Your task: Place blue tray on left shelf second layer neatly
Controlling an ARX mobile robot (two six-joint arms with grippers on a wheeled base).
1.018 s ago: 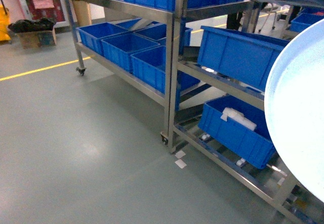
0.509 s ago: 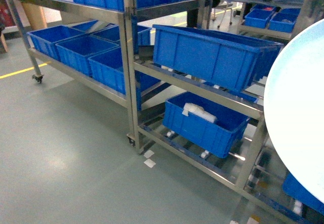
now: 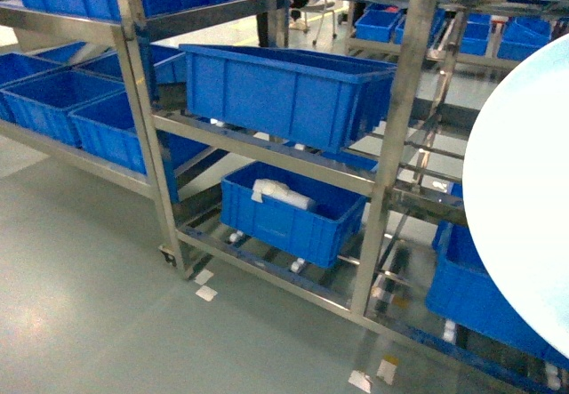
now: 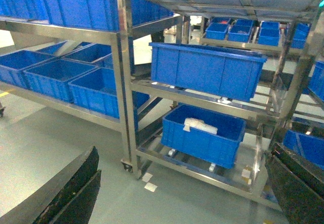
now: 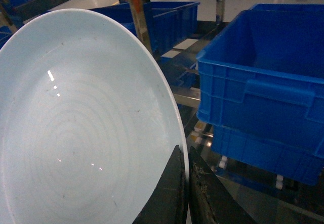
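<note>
Nearest the cameras, the right gripper [image 5: 183, 183] is clamped on the rim of the tray [image 5: 81, 128], its two dark fingers [image 5: 169, 193] pinching the edge with the pale dish standing steeply tilted. In the head view the tray [image 3: 524, 198] fills the right side, held in the air and well apart from any rail. The left gripper [image 4: 182, 183] hangs released and empty, its fingers [image 4: 71, 188] spread wide at the lower corners of its own view.

Beyond stands the shelf [image 3: 267, 149], a steel rack carrying a large crate [image 3: 284, 87] on its second rail and a lower crate [image 3: 284, 203] holding a white packet [image 3: 280, 194]. More crates sit on the rack to the left.

Judgement on the step in hand: this is the carry and approach. The second layer appears largely taken up by the large crate, so free space should be confirmed before the reach. The tray needs levelling before it passes between the posts, and the rim grip should hold until the base rests flat on the rails.

Against the earlier head frames, the rack has slid leftward and grown nearer; the post once at mid-frame now stands at the left, and a further post and right-hand crates have come into view. The tray holds the same place at the right.
</note>
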